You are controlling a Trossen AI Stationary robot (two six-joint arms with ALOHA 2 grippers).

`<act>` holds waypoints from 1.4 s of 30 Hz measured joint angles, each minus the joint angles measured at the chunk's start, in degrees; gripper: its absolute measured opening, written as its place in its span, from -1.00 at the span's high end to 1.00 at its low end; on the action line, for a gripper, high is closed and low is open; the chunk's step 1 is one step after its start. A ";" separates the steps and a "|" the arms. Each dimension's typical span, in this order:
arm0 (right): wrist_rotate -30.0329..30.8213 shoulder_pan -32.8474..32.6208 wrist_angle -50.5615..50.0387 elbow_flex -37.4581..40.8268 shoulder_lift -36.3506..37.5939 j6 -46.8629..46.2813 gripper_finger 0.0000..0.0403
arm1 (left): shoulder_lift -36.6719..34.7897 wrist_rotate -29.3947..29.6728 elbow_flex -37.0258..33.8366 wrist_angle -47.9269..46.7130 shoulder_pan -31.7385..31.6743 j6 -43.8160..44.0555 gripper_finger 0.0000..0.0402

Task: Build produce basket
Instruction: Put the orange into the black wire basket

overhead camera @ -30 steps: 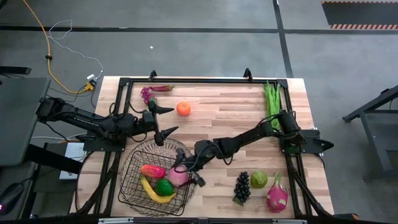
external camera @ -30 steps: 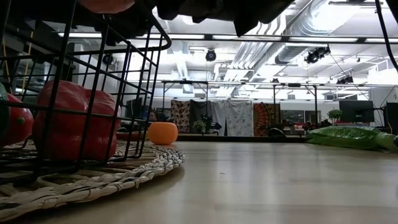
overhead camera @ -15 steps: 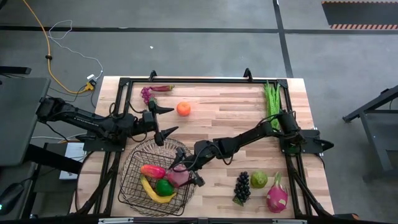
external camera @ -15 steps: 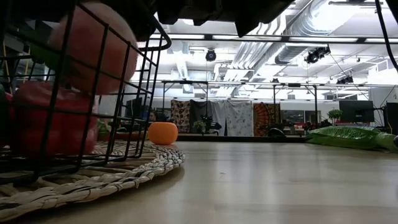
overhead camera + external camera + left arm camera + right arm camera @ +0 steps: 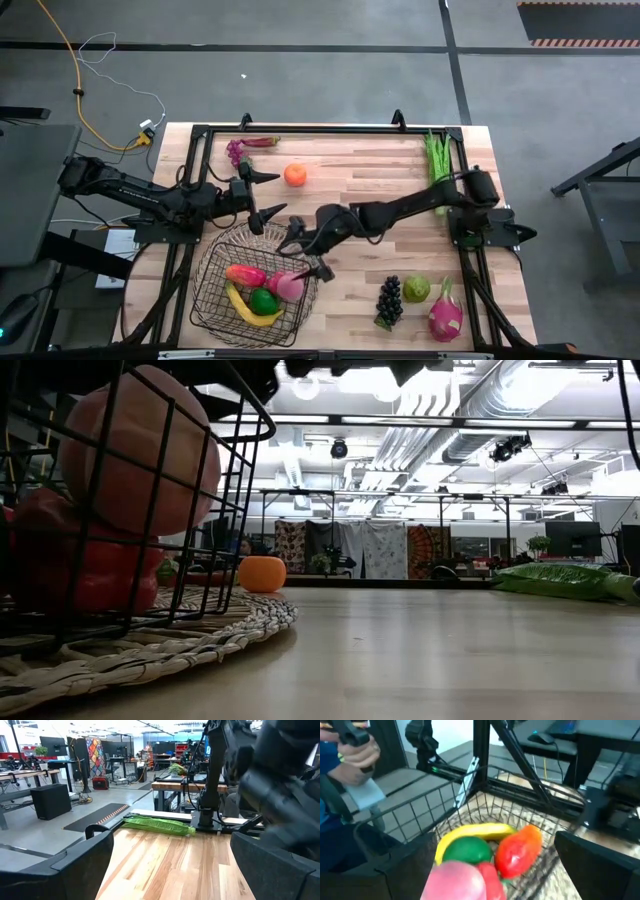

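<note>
The dark wire basket (image 5: pixel 222 290) stands on a woven mat (image 5: pixel 150 645) at the near left. It holds a yellow banana (image 5: pixel 250 314), a green lime (image 5: pixel 264 300), a red-yellow mango (image 5: pixel 244 274), a red pepper and a pink peach (image 5: pixel 289 286). The peach rests on the red pepper and leans against the basket's wall. My right gripper (image 5: pixel 305 252) hangs open above the basket's far right rim, clear of the fruit. My left gripper (image 5: pixel 266 194) waits open just beyond the basket's far rim.
On the table lie an orange (image 5: pixel 294 174), purple grapes (image 5: pixel 236 150), a long leafy green vegetable (image 5: pixel 437 160), dark grapes (image 5: pixel 389 298), a green pear (image 5: pixel 416 288) and a pink dragon fruit (image 5: pixel 446 312). A person's hand (image 5: pixel 355 750) shows beyond the table. Bare wood lies mid-table.
My right gripper has let go of the peach, which has dropped from the basket's rim height onto the red pepper inside. The gripper has then risen and drawn back toward the table's far edge.
</note>
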State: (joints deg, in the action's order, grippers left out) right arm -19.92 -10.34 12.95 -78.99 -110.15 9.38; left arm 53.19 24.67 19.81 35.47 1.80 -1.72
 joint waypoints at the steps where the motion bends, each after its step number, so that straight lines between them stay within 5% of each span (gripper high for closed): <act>1: -0.04 0.25 -1.26 0.41 0.82 0.43 -0.96 | -0.01 0.00 0.00 -0.16 0.00 -0.01 -0.94; 9: 1.14 4.35 5.72 16.76 13.31 0.08 -0.96 | 0.00 -0.02 0.00 -1.06 0.03 0.00 -0.94; 21: 21.14 10.34 32.08 48.37 36.53 -6.37 -0.96 | 0.00 -0.02 -0.01 -0.83 -0.01 0.00 -0.94; 42: 24.28 10.35 31.86 50.63 40.02 -8.97 -0.96 | 0.00 0.61 0.00 -0.87 -0.01 0.94 -0.94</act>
State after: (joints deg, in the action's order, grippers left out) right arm 4.36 0.01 44.81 -28.36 -70.13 0.40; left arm 53.19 25.28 19.81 34.60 1.78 -0.77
